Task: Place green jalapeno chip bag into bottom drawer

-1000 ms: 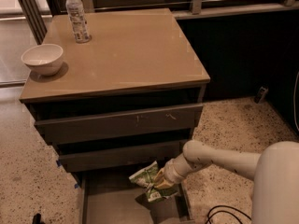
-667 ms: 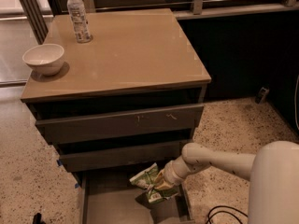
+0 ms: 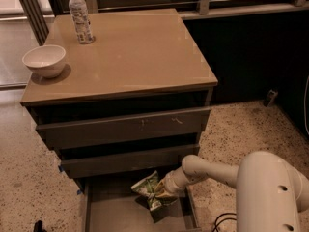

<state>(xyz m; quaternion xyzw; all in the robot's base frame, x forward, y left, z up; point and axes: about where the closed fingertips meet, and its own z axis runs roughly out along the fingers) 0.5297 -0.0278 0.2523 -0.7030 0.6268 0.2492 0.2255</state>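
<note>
The gripper point(image 3: 163, 192) is low, over the right side of the open bottom drawer point(image 3: 113, 215). It is closed on the green chip bag point(image 3: 147, 187), which hangs just above the drawer floor, near the back. A white bowl point(image 3: 44, 60) and a bottle point(image 3: 80, 16) stand on the cabinet top point(image 3: 140, 52).

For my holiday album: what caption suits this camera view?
Robot gripper holds the green jalapeno chip bag above the open bottom drawer.
</note>
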